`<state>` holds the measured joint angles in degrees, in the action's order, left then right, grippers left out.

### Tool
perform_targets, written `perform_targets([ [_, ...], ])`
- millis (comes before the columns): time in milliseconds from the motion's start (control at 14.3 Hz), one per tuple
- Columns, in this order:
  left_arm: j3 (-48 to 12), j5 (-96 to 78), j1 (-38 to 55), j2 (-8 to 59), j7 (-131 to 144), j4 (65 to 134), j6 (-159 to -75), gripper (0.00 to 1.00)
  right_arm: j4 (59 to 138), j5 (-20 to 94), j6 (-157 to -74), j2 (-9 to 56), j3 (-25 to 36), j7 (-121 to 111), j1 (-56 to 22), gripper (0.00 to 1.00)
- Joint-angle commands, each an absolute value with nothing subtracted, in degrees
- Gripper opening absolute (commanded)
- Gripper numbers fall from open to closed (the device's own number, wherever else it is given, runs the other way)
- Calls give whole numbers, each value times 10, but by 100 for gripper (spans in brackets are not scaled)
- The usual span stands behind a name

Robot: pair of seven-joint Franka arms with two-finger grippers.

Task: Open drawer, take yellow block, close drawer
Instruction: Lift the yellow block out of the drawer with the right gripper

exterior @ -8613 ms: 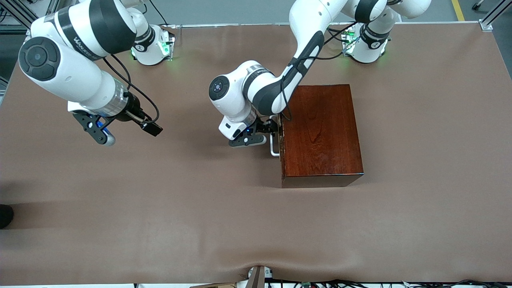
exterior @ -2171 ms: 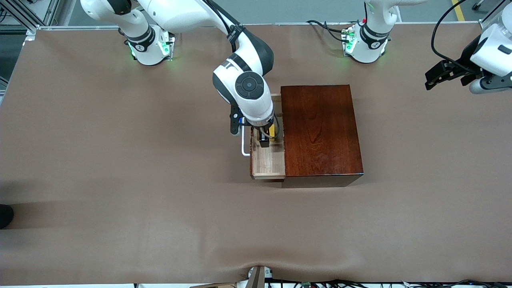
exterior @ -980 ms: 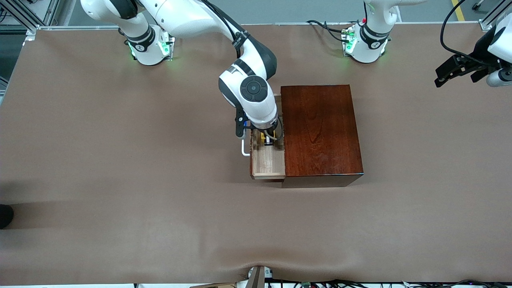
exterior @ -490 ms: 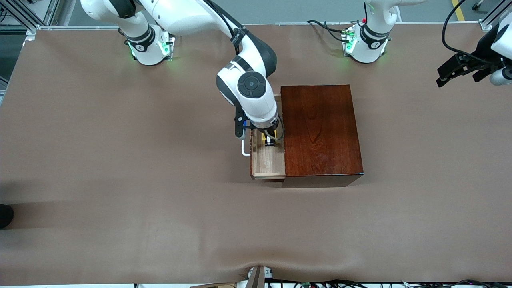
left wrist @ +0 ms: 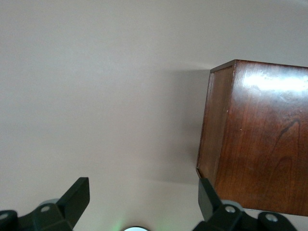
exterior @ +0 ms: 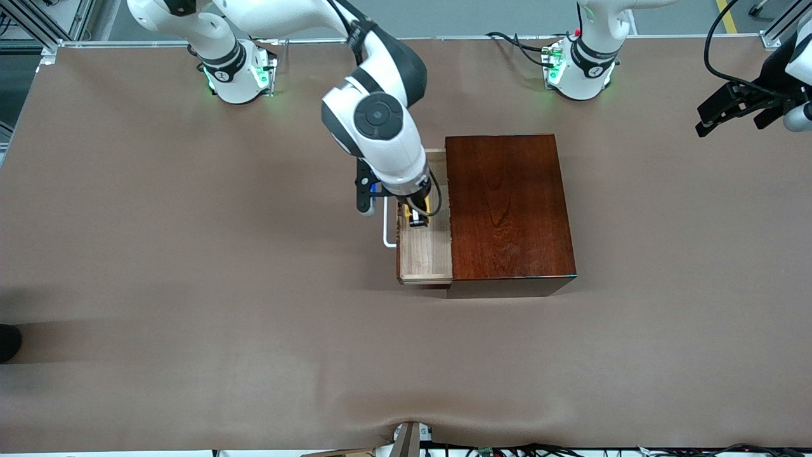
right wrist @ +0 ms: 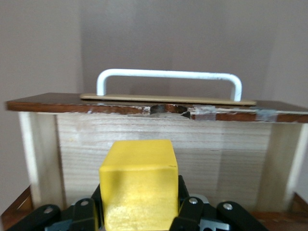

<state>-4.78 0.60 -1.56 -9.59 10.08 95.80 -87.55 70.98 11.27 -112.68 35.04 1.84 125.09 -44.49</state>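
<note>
With the drawer (exterior: 424,254) pulled out of the dark reddish-brown wooden box (exterior: 507,206) toward the right arm's end of the table, its pale wood floor lies exposed. The white bar handle (exterior: 387,230) projects from the drawer front on that same side. The right gripper (exterior: 415,212) hangs over the open drawer, at the part of it farther from the front camera. Its fingers are clamped on the yellow block (right wrist: 138,188). In the right wrist view the block sits squarely between the black fingers (right wrist: 188,211), with the inner face of the drawer front (right wrist: 159,144) and the handle (right wrist: 168,77) just past it. A sliver of yellow shows under the wrist in the front view (exterior: 429,205). The left gripper (exterior: 729,113) waits in the air over the table's edge at the left arm's end, well apart from the box. Its fingers (left wrist: 72,199) are spread wide with nothing between them, and its wrist camera looks down on a corner of the box (left wrist: 255,139) and the brown table cover (left wrist: 96,96).
</note>
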Motion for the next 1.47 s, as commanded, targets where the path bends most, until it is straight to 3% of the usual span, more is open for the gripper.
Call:
perform_targets([
  [0,-51,-5,-23,-71,87,922,-874,100,721,132,-1080,309,13,1175,-415,0],
  [210,-51,-5,-23,-55,87,887,-873,100,726,132,-1025,288,14,1040,-371,0],
  [560,-51,-4,-23,-54,87,886,-873,100,801,133,-985,240,14,764,-268,0],
  [840,-55,-3,-18,-54,89,889,-872,100,807,127,-939,242,18,572,-188,0],
  [1401,-75,4,-14,-53,97,887,-872,100,860,37,-978,259,19,254,-92,0],
])
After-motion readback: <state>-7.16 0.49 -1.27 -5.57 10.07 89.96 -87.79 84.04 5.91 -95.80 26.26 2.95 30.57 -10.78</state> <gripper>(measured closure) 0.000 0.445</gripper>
